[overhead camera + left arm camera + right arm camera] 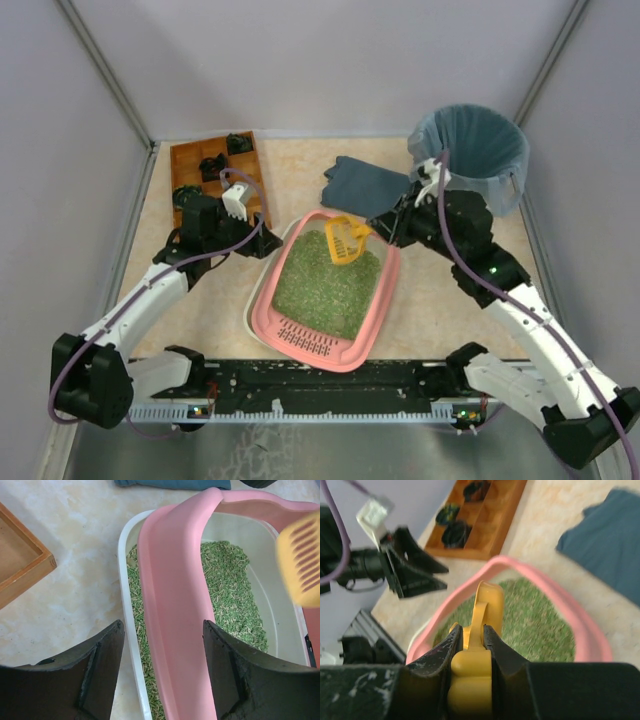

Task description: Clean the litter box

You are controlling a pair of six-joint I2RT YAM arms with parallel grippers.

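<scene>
- We see the litter box (308, 340) at the middle of the top view. It lies aslant on the table, its slotted grille end toward the bottom of the frame.
- Green granular litter (325, 285) covers its floor. In the left wrist view a pink rim sits on a white inner wall.
- A yellow slotted scoop (346, 240) hangs over the litter at the box's upper end.
- The right gripper (472, 632) is clamped on the scoop's handle, just past the box's upper right corner.
- The left gripper (162, 630) has its 2 fingers spread wide, with 1 on either side of the pink rim at the box's upper left. We cannot tell whether they touch it.
- A dark blue-grey cloth (365, 180) lies just above the box.
- A brown wooden tray (190, 155) at the upper left holds black objects (238, 143) in its compartments.
- A black bin (505, 195) at the upper right is lined with a blue-grey bag (470, 140).
</scene>
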